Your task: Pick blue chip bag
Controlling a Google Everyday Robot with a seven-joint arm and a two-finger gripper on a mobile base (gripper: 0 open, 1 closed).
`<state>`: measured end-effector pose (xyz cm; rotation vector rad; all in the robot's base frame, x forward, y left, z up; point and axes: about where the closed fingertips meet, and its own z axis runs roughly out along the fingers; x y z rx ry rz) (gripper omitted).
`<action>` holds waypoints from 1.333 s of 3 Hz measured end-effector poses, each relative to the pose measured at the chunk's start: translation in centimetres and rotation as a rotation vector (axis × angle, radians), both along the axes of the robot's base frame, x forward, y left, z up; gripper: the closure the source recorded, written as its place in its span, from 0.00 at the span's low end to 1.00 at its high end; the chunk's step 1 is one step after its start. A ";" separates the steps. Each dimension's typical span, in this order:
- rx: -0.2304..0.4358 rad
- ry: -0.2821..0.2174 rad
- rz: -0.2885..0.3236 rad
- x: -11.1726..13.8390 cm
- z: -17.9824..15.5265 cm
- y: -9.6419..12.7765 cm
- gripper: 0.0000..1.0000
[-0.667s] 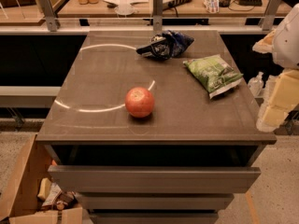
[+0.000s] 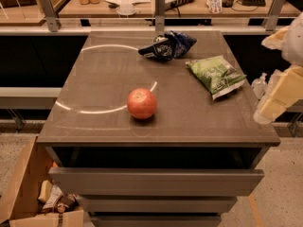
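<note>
Blue chip bag (image 2: pixel 168 45) lies crumpled near the table's (image 2: pixel 109 122) far edge. The pincer (image 2: pixel 278 97) hangs beyond the right side, well apart; whether it is open I cannot tell.

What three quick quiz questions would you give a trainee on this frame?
1. Fill in: the gripper is beside the table's ___ edge in the view, nearest the green bag.
2. True or false: the gripper holds the blue bag.
3. Nearest the table's front edge: A apple, B green bag, C blue bag?
Key: 1 right; 2 false, they are well apart; 3 A.
</note>
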<state>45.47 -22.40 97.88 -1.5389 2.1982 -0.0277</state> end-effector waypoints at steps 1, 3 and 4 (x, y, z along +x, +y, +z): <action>0.180 -0.102 -0.145 3.4 0.6 -1.6 0.00; 0.470 -0.358 -0.271 15.8 1.9 -2.6 0.00; 0.472 -0.361 -0.274 16.0 1.9 -2.4 0.00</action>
